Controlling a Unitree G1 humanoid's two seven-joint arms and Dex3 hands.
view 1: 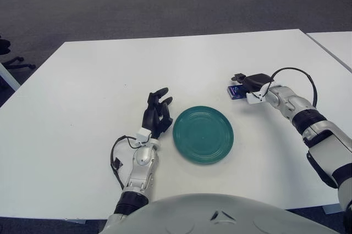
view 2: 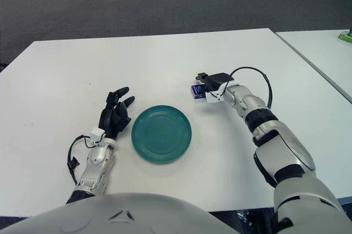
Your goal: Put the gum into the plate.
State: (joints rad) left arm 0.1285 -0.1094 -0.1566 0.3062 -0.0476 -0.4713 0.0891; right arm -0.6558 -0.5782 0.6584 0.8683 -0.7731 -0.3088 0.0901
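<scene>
A small blue gum pack (view 1: pixel 235 92) sits right of and slightly beyond the round teal plate (view 1: pixel 203 134) on the white table (view 1: pixel 88 85). My right hand (view 1: pixel 240 84) reaches in from the right, with its dark fingers closed over the top of the pack, which peeks out below them. Whether the pack is off the tabletop cannot be told. Nothing lies in the plate. My left hand (view 1: pixel 156 110) shows just left of the plate, fingers spread and pointing away from me, holding nothing.
A second white table (view 2: pixel 324 47) stands to the right across a narrow gap, with a green item (view 2: pixel 345 37) at its far edge. An office chair base (view 1: pixel 14 61) sits on the grey carpet at the left.
</scene>
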